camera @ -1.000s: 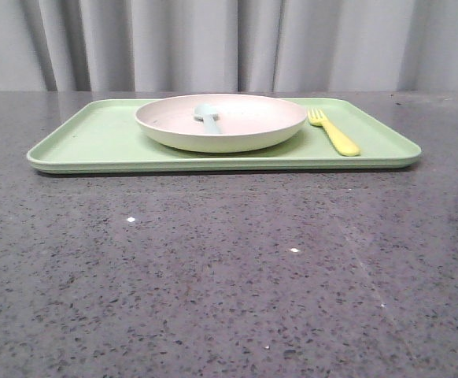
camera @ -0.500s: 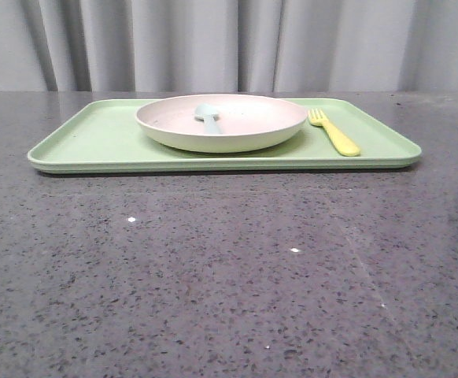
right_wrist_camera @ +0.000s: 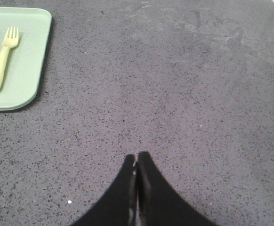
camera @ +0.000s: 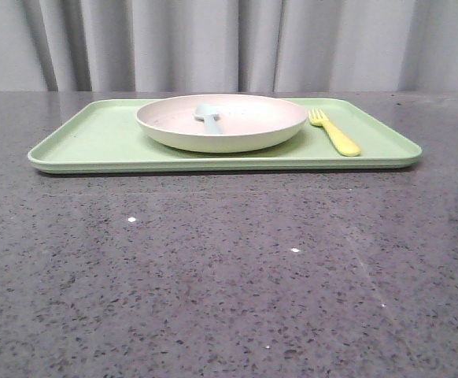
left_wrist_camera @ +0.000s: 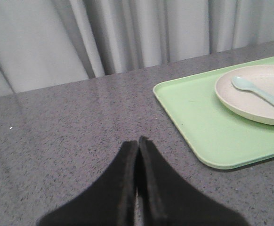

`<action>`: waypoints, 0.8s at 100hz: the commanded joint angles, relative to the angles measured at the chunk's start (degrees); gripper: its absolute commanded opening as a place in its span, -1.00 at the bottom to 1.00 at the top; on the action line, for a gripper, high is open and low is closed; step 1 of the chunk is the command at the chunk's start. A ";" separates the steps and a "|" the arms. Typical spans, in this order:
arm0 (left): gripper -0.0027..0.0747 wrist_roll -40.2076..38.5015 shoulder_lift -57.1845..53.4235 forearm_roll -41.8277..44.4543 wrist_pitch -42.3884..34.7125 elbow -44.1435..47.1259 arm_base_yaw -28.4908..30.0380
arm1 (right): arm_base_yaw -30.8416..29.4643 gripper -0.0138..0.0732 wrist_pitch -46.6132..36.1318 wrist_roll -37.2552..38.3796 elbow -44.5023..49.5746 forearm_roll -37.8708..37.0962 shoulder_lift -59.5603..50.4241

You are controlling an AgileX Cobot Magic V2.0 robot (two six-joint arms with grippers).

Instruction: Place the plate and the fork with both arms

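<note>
Both our grippers, left [left_wrist_camera: 137, 141] and right [right_wrist_camera: 136, 156], are squeezed closed and hold nothing. Nothing on the tray has moved. We see the plate [camera: 249, 130] on the tray [camera: 95, 138], the fork [camera: 335, 134] beside it, so the job looks finished.

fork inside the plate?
No. The yellow fork lies on the green tray right of the plate; only the pale blue spoon is in it.

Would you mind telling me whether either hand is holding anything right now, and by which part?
Nothing is held. The left hand and right hand are both shut and empty, over bare table.
</note>
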 commanded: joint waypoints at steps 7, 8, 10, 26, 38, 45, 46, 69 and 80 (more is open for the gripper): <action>-0.98 2.95 -6.80 -6.04 -6.08 4.29 4.75 | -0.37 -0.96 -3.99 -0.08 -1.16 -1.44 0.50; -0.98 3.55 -7.14 -6.57 -6.08 4.57 4.92 | -0.37 -0.96 -3.99 -0.08 -1.16 -1.44 0.50; -0.98 4.14 -8.16 -7.04 -6.20 5.42 5.39 | -0.37 -0.96 -3.99 -0.08 -1.16 -1.44 0.50; -0.98 4.69 -14.84 -7.90 -9.58 12.60 7.42 | -0.37 -0.96 -3.99 -0.08 -1.16 -1.44 0.50; -0.98 4.69 -17.54 -8.68 -12.83 17.31 7.56 | -0.37 -0.96 -3.99 -0.08 -1.16 -1.44 0.50; -0.98 4.69 -18.58 -8.68 -14.01 19.16 7.56 | -0.37 -0.96 -3.99 -0.08 -1.16 -1.44 0.50; -0.98 4.69 -18.71 -8.68 -14.11 19.43 7.56 | -0.37 -0.96 -3.99 -0.08 -1.16 -1.44 0.50; -0.98 4.69 -19.16 -8.49 -15.64 19.91 7.56 | -0.37 -0.96 -4.07 -0.08 -1.16 -1.44 0.50; -0.98 4.69 -19.19 -8.41 -15.93 19.91 7.56 | -0.37 -0.96 -4.07 -0.08 -1.16 -1.44 0.50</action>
